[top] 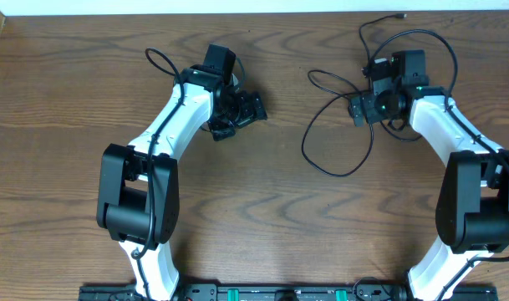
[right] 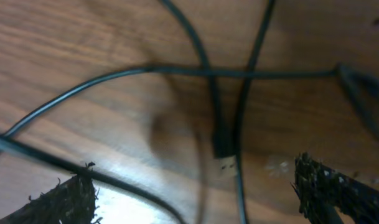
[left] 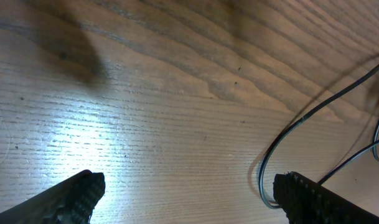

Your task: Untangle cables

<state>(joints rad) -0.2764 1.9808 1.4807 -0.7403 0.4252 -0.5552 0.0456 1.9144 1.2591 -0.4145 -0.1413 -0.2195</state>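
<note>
Black cables (right: 177, 70) lie crossed beneath the right gripper (right: 195, 177), fingers spread, empty; left gripper (left: 189, 183) likewise released. Choosing a grasp, seemingly: next, pinch the plug (right: 223, 143) squarely.

Looks like a robotics lab test station: wood-grain bench (top: 262, 209), white-and-black left arm (top: 166, 125) and right arm (top: 450, 125) on a black rail (top: 262, 293) at six o'clock, loose cables (top: 346, 174) near two o'clock.

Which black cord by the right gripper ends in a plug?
The middle cord, running down from the top: it stops at a silver-tipped plug. The others show no end here.
</note>
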